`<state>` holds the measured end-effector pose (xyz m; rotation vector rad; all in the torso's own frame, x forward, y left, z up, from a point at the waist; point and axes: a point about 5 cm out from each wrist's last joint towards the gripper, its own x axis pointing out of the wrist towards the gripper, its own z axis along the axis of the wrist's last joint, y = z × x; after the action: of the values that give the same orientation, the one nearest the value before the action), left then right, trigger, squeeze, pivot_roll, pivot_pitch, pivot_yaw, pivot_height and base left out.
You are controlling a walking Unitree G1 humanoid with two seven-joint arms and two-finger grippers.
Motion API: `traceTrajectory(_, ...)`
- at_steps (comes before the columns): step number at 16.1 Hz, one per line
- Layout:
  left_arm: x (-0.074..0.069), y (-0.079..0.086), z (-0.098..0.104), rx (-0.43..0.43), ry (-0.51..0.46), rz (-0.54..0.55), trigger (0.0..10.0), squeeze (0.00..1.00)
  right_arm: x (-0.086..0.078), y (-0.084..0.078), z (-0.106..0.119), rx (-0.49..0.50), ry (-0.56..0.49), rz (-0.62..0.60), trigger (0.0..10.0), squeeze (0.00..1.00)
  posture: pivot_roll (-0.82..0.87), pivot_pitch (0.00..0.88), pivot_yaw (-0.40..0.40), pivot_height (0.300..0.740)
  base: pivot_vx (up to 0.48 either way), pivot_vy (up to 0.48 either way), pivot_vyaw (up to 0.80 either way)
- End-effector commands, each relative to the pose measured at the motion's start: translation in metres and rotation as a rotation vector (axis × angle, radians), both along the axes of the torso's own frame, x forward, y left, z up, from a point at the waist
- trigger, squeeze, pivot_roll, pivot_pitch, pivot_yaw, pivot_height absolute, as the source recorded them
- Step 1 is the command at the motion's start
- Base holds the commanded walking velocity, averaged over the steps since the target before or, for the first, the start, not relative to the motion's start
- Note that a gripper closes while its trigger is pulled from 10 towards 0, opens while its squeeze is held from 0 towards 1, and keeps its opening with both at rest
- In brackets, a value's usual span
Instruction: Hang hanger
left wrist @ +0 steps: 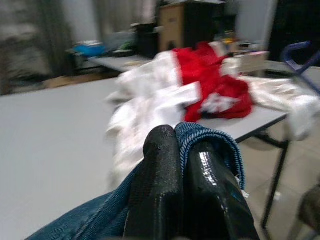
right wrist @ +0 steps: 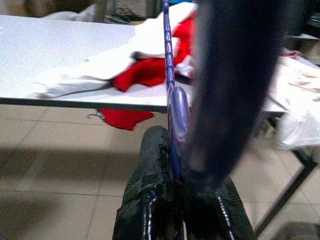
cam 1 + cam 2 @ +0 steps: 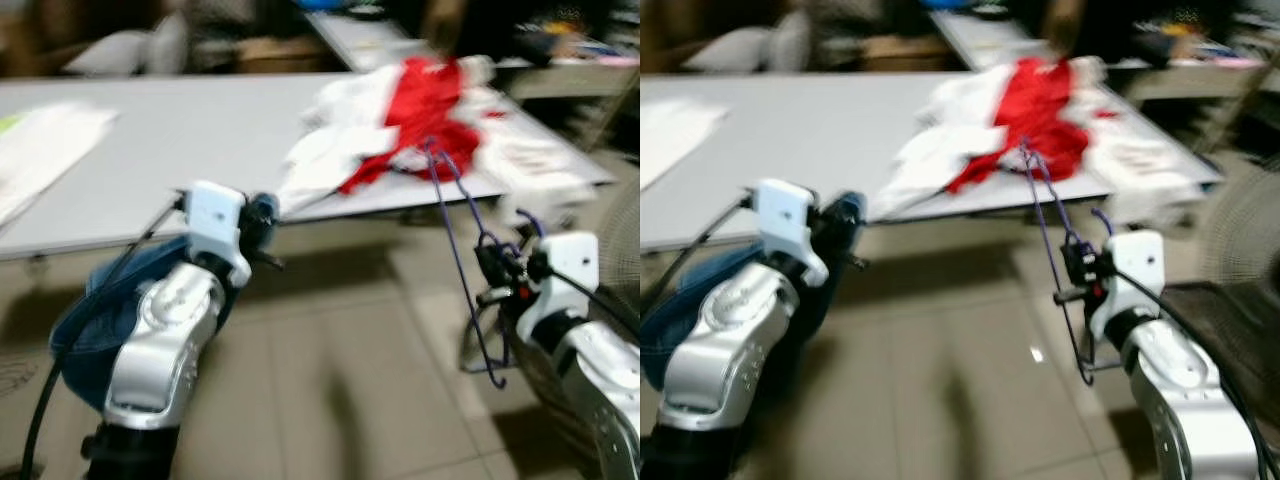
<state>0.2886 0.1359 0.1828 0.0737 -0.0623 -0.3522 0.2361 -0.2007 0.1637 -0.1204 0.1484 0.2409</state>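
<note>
The hanger (image 3: 470,270) is in my right gripper (image 2: 175,165), a thin purple wire one, and my two black fingers are pinched together on its wire. In the head views it stands roughly upright beside my right wrist, one end reaching up toward the table edge, its lower loop hanging below my wrist over the tiled floor (image 3: 330,380). It touches nothing but my fingers, as far as the blurred frames let me tell.

My left gripper (image 1: 180,165) is closed as well, clamped on a fold of blue denim (image 1: 210,140); the rest of that denim hangs down along my left arm (image 3: 90,320). Whether it is meant to go on the hanger I cannot say.

Ahead of me is the grey table (image 3: 170,150), with a heap of white and red clothes (image 3: 420,120) lying near its right edge, some of it spilling over the rim. A pale sheet (image 3: 40,150) lies at the far left of the table. Behind it the room is dark and too smeared to read.

As I judge it, the pick-up is done: hanger in hand and lifted clear. The hanging itself is all left. I can make out no rail, rod or hook, so I still have to find one, carry the hanger there and set its hook over it.
</note>
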Motion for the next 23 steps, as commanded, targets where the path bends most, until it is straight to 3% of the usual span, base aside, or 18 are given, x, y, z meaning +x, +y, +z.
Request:
traceTrajectory(1,0.001,0.004,0.007,0.005,-0.029,0.010,10.0,0.00,-0.002,0.007,0.009,0.009,-0.031,0.064,10.0,0.00,-0.01,0.000,-0.013,0.740,0.379,0.000,-0.80)
traceTrajectory(5,0.026,0.007,0.037,0.016,-0.106,0.035,10.0,0.00,-0.022,0.013,0.031,0.017,-0.024,0.442,10.0,0.00,-0.01,0.000,-0.021,0.740,0.361,0.000,-0.11)
traceTrajectory(8,0.055,0.029,0.063,0.083,-0.159,0.143,10.0,0.00,-0.036,0.006,0.037,-0.035,0.068,0.644,10.0,0.00,0.00,0.000,-0.027,0.740,0.346,0.000,0.00)
traceTrajectory(12,0.067,0.044,0.078,0.089,-0.175,0.183,10.0,0.00,-0.034,0.001,0.037,-0.076,0.092,0.677,10.0,0.00,0.00,0.000,-0.025,0.740,0.355,0.000,0.00)
traceTrajectory(16,0.069,0.042,0.087,0.054,-0.201,0.166,10.0,0.00,-0.025,0.016,0.038,-0.056,0.053,0.714,10.0,0.00,0.01,0.000,-0.034,0.740,0.379,0.000,0.00)
traceTrajectory(19,0.068,0.043,0.085,0.047,-0.201,0.172,10.0,0.00,-0.026,0.028,0.026,-0.075,0.095,0.780,10.0,0.00,0.02,0.000,-0.037,0.740,0.375,0.000,0.00)
traceTrajectory(23,0.069,0.043,0.099,0.018,-0.238,0.157,10.0,0.00,-0.018,0.033,0.029,-0.088,0.100,0.845,10.0,0.00,0.02,0.000,-0.044,0.740,0.375,0.000,0.00)
